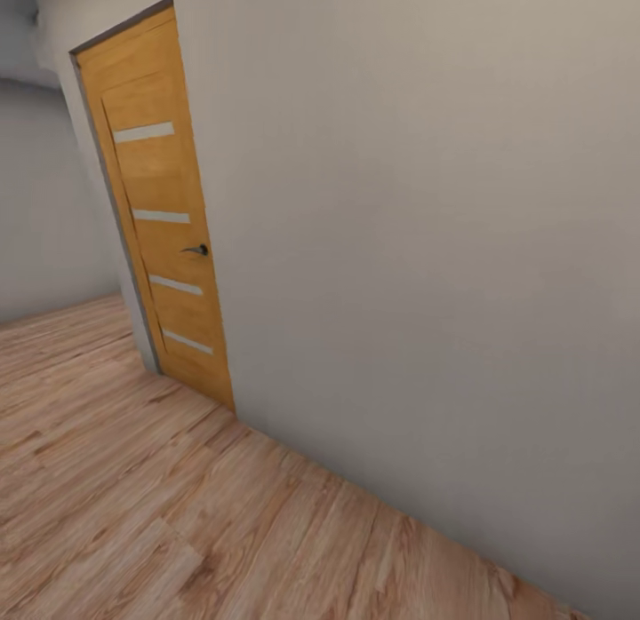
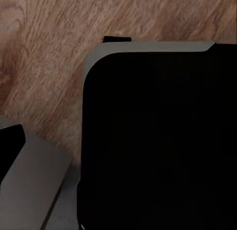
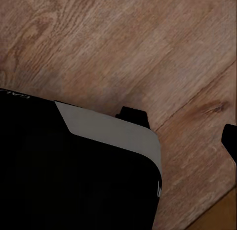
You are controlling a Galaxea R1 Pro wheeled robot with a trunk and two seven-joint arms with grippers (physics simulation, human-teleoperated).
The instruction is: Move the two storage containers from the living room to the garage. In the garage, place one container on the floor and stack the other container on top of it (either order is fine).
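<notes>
Evidently underway: we face an orange wooden door [image 1: 160, 220] over light wood-plank flooring [image 1: 133, 504], containers unplaced, and cannot tell either gripper's state.

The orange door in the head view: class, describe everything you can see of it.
The orange door is a tall wood-look slab with visible grain, shut in a grey frame set in the plain white wall. Four pale horizontal strips cross it at intervals, and a dark lever handle sits at its right edge, about mid-height. Its foot meets the light wood-plank floor. Nothing touches it.
</notes>
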